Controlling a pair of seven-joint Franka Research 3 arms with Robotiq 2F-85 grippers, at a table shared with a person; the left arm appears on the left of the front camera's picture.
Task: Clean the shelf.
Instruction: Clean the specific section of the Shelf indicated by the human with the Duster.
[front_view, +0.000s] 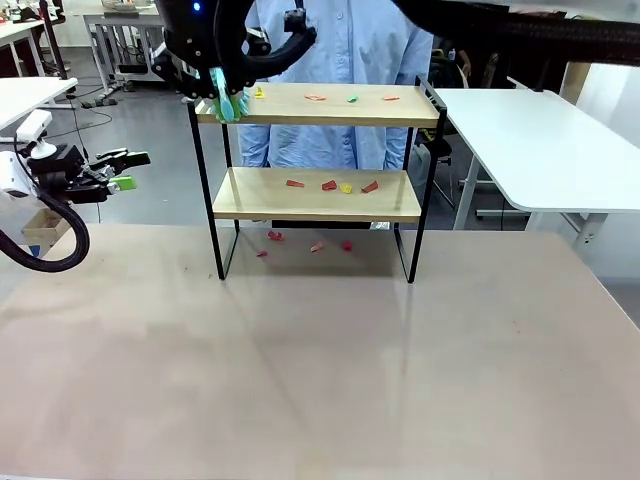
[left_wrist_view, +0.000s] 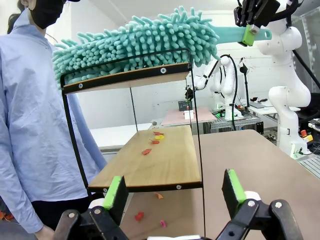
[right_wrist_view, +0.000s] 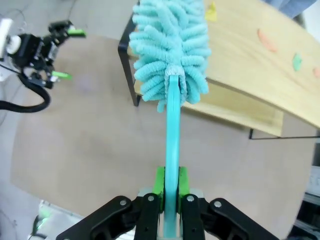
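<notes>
The shelf (front_view: 316, 207) stands mid-table, with two wooden boards in a black frame. My right gripper (front_view: 212, 78) reaches across to its top left corner, shut on the handle of a teal fluffy duster (front_view: 230, 104). The duster head (right_wrist_view: 170, 45) lies on the left end of the top board (right_wrist_view: 255, 70), with the handle pinched between my right gripper's (right_wrist_view: 170, 181) green pads. Small red, yellow and green scraps (front_view: 330, 185) lie on both boards. My left gripper (front_view: 125, 170) hovers open left of the shelf, its jaws (left_wrist_view: 175, 190) empty and facing the shelf's end (left_wrist_view: 165, 160).
A person in a light blue shirt (front_view: 340, 50) stands right behind the shelf. More red scraps (front_view: 316, 246) lie on the table under it. White side tables (front_view: 545, 140) stand to the right and far left. The near table (front_view: 320, 380) is bare.
</notes>
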